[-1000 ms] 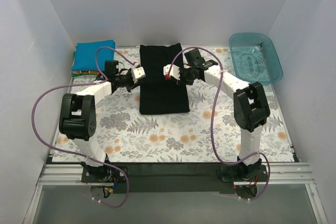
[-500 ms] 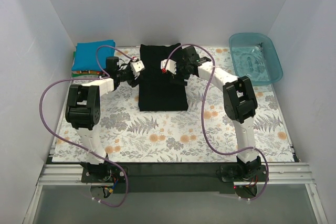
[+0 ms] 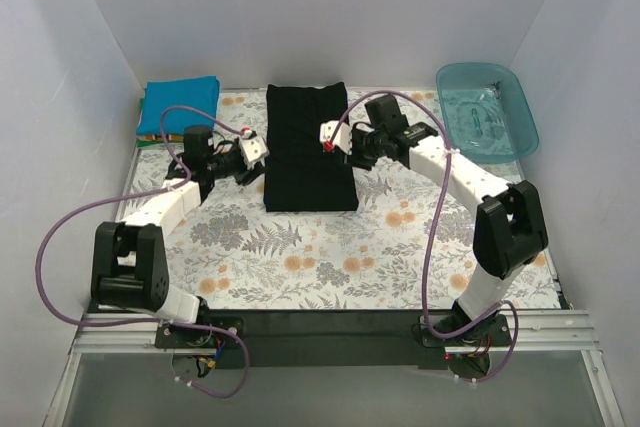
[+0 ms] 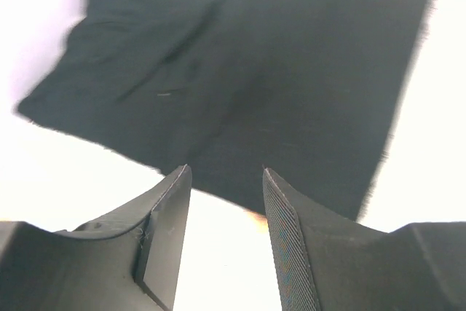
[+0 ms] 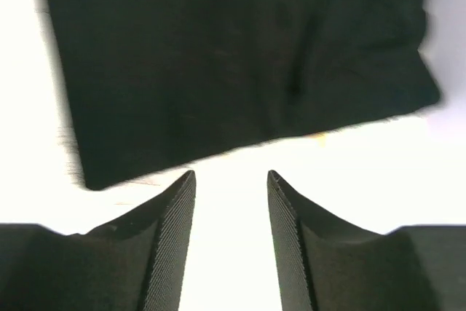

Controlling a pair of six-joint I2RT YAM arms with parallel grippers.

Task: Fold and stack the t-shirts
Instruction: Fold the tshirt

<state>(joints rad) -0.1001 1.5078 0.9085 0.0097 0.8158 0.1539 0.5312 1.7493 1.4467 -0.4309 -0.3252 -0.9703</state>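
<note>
The black t-shirt (image 3: 309, 147) lies flat as a folded rectangle at the back middle of the table; it also shows in the left wrist view (image 4: 240, 85) and the right wrist view (image 5: 233, 56). The blue t-shirt (image 3: 178, 105) sits folded at the back left, on slivers of orange and green shirts (image 3: 150, 139). My left gripper (image 3: 254, 150) is open and empty beside the black shirt's left edge; its jaws (image 4: 224, 180) stand apart. My right gripper (image 3: 330, 135) is open and empty over the shirt's right edge; its jaws (image 5: 231, 180) stand apart.
A translucent teal plastic tub (image 3: 487, 112) stands at the back right. The floral-print tablecloth (image 3: 330, 257) covers the table. White walls close in the left, back and right sides.
Both arms have moved up from the black shirt, left gripper moving left, right gripper shifting right. The shirt stays flat.
</note>
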